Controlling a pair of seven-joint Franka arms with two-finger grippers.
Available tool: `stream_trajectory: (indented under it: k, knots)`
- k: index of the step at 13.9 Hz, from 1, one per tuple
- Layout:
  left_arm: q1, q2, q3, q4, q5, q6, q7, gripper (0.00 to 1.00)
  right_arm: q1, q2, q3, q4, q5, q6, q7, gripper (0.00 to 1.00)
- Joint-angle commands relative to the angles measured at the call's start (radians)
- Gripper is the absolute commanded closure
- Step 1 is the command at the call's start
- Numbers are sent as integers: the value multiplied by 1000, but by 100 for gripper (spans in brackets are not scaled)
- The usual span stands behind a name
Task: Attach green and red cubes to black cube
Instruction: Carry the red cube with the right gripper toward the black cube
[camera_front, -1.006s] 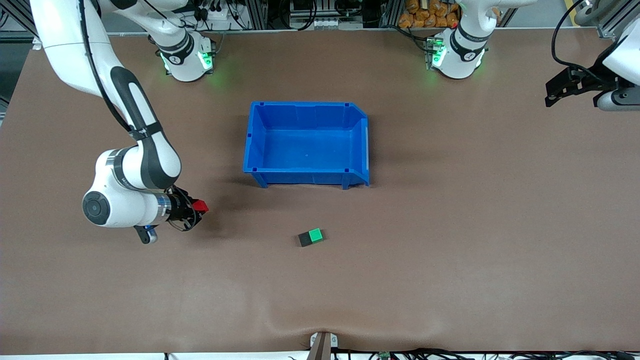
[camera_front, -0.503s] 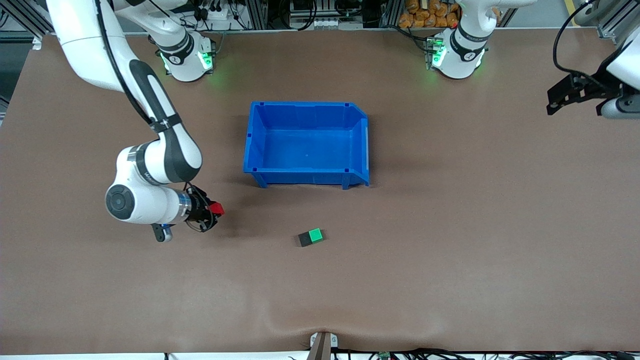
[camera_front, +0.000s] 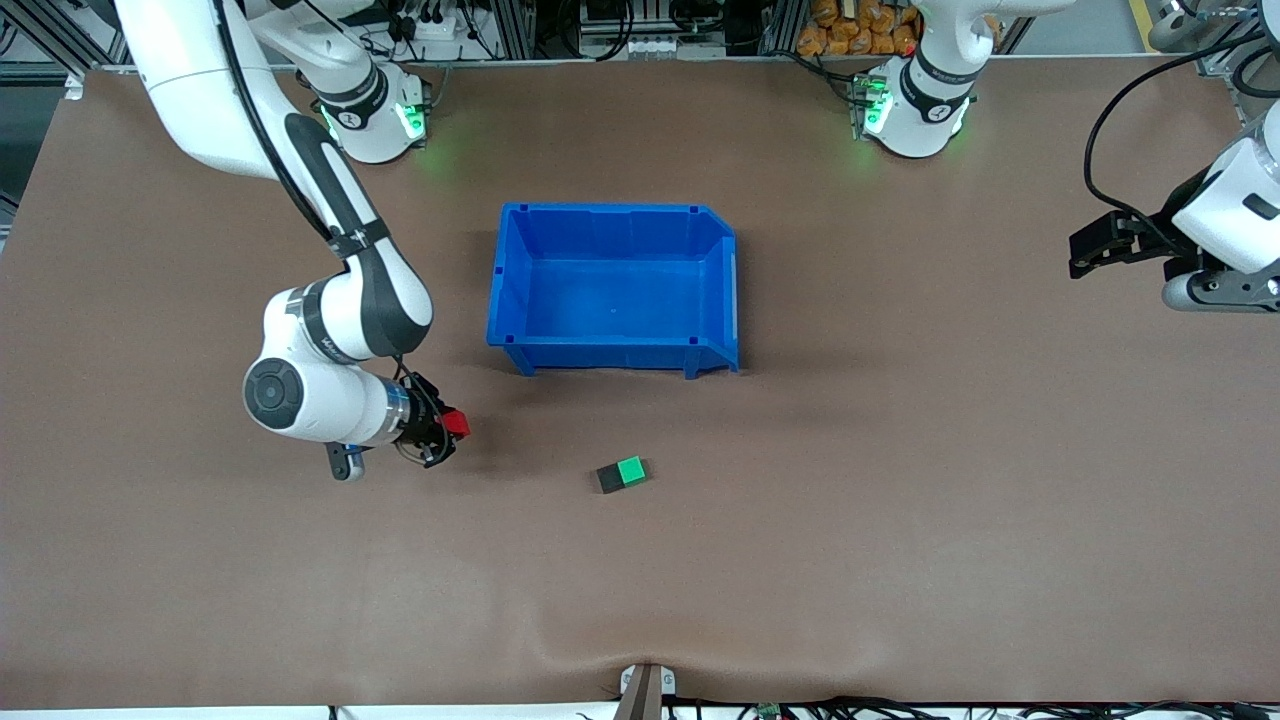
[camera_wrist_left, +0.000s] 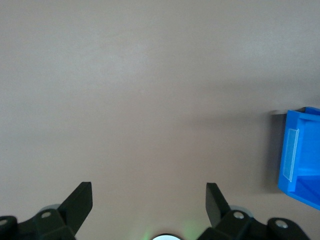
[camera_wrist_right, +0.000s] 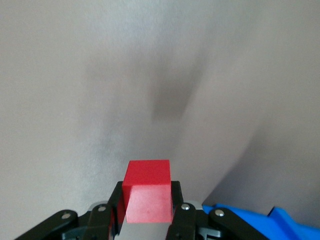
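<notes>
The green cube (camera_front: 631, 468) and the black cube (camera_front: 608, 480) lie side by side, touching, on the brown table, nearer to the front camera than the blue bin. My right gripper (camera_front: 449, 430) hangs low over the table, toward the right arm's end from that pair, and is shut on the red cube (camera_front: 457, 422). In the right wrist view the red cube (camera_wrist_right: 148, 192) sits squarely between the black fingers (camera_wrist_right: 178, 200). My left gripper (camera_front: 1082, 255) is over the left arm's end of the table. It stands open in its wrist view (camera_wrist_left: 148, 197), with only bare table between its fingers.
An open blue bin (camera_front: 615, 352) stands mid-table with nothing showing in it. Its rim shows in the left wrist view (camera_wrist_left: 300, 155), and a corner of it in the right wrist view (camera_wrist_right: 272, 226). Both arm bases stand along the table's back edge.
My right arm has carried the red cube along toward the black and green pair. The left gripper has shifted a little over its end of the table. The pair has not moved.
</notes>
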Motion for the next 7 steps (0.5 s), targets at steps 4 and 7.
stream_trajectory:
  k: [4, 7]
  knots:
    - [15, -19, 1, 28, -1, -13, 9, 0, 54, 54, -9, 73, 6, -1, 136, 100]
    - [17, -22, 4, 28, -1, -35, 7, 0, 75, 79, -9, 109, 6, 2, 191, 100]
